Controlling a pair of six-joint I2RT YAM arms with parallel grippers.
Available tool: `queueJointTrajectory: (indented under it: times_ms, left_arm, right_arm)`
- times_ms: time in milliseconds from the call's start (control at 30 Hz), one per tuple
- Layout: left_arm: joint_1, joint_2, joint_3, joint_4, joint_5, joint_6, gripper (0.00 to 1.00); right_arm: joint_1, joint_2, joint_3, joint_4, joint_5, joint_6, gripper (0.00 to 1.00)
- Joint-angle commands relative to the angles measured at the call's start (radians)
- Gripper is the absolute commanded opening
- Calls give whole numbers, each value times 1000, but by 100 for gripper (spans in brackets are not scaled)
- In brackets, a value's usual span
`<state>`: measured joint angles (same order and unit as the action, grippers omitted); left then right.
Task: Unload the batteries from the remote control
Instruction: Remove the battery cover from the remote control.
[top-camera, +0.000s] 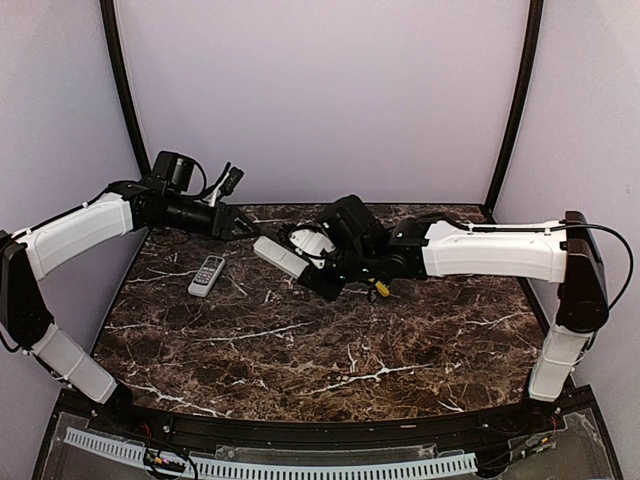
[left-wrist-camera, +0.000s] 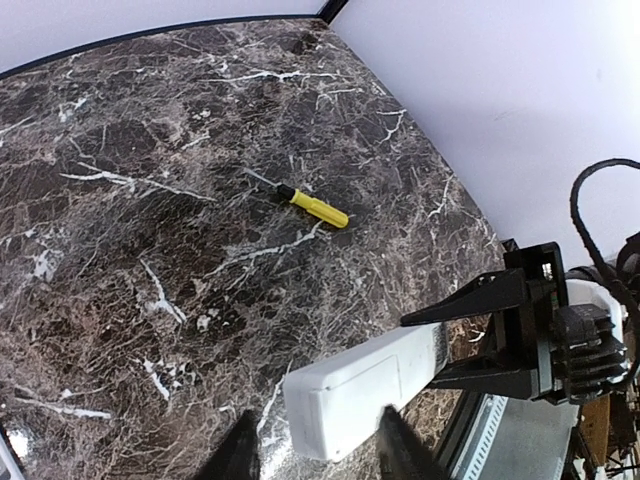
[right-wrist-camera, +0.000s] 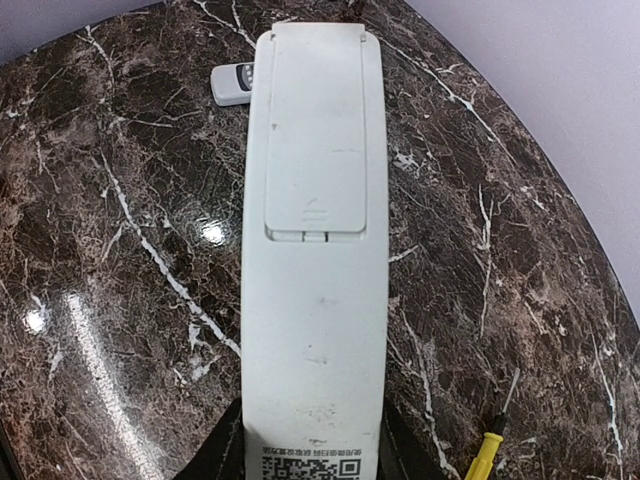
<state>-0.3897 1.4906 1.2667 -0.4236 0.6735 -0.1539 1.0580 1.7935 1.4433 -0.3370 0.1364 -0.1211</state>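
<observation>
A long white remote (right-wrist-camera: 315, 300) is held back side up above the table, its battery cover (right-wrist-camera: 315, 130) slid slightly open. My right gripper (right-wrist-camera: 312, 440) is shut on its lower end; in the top view the right gripper (top-camera: 325, 272) holds the remote (top-camera: 283, 257) pointing left. My left gripper (top-camera: 243, 228) is open just off the remote's free end. In the left wrist view the remote's end (left-wrist-camera: 365, 385) lies between my open left gripper's (left-wrist-camera: 320, 455) fingers, touching unclear. The batteries are hidden.
A small grey remote (top-camera: 207, 275) lies on the marble table at back left, also in the right wrist view (right-wrist-camera: 232, 84). A yellow-handled screwdriver (top-camera: 381, 289) lies under the right arm, seen too in the left wrist view (left-wrist-camera: 315, 208) and the right wrist view (right-wrist-camera: 485, 450).
</observation>
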Motion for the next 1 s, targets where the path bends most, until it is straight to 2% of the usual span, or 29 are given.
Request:
queueJointTrajectory:
  times_ms: [0,67,133,233,533,667,967]
  left_arm:
    - [4,-42,-32,58,73,-36,67]
    - [1,-29,-27,49,71,-40,84]
    - [-12,-12,-16,26,36,-30,91]
    - [-35,16,-6,-11,8,-15,94]
    - [-68,68,12,-43,12,-6,95]
    - [-75,79,13,-43,5,-10,88]
    - [-75,86,11,-45,-33,-17,61]
  right_arm:
    - [8,-1,6,49,7,2,0]
    - [7,1,13,49,4,0,0]
    - [7,3,18,49,3,-2,0]
    - [7,1,23,49,1,-5,0]
    - [7,-3,26,47,0,-11,0]
    - [7,-4,25,51,-3,-12,0]
    - [9,-27,6,60,-9,-15,0]
